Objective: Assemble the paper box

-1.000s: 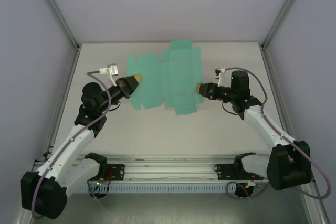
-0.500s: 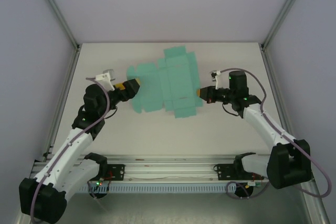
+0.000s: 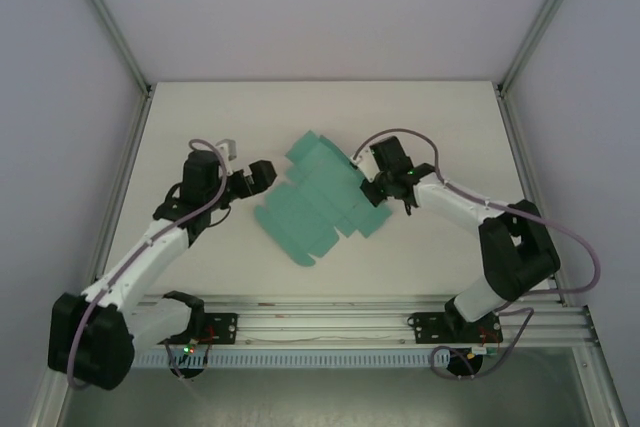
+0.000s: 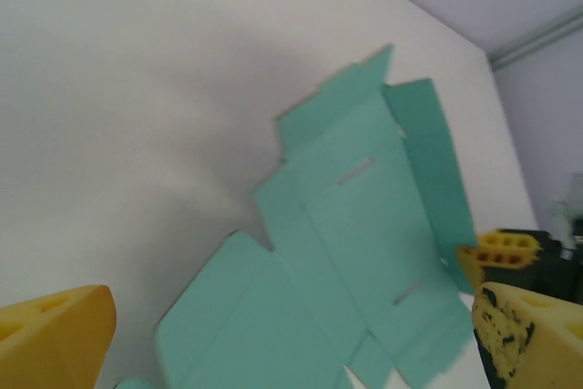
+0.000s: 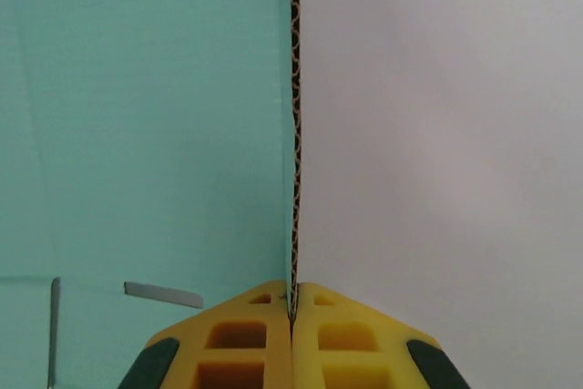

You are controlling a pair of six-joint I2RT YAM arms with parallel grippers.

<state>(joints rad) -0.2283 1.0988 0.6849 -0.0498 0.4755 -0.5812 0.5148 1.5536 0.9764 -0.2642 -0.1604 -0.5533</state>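
Right tool (image 5: pixel 292 309): pinches tight on the paper box's (image 3: pixel 315 202) right edge at mid-frame; left tool (image 3: pixel 260 174): gapes wide just left of it over the worktop (image 3: pixel 450 127).

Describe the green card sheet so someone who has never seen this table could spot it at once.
Start at the white table. Near its middle, between the left arm and the right arm, is an unfolded teal-green card sheet with flaps and creases. Its colour and notched outline set it apart from the black-and-white arms; the right gripper pinches its edge.
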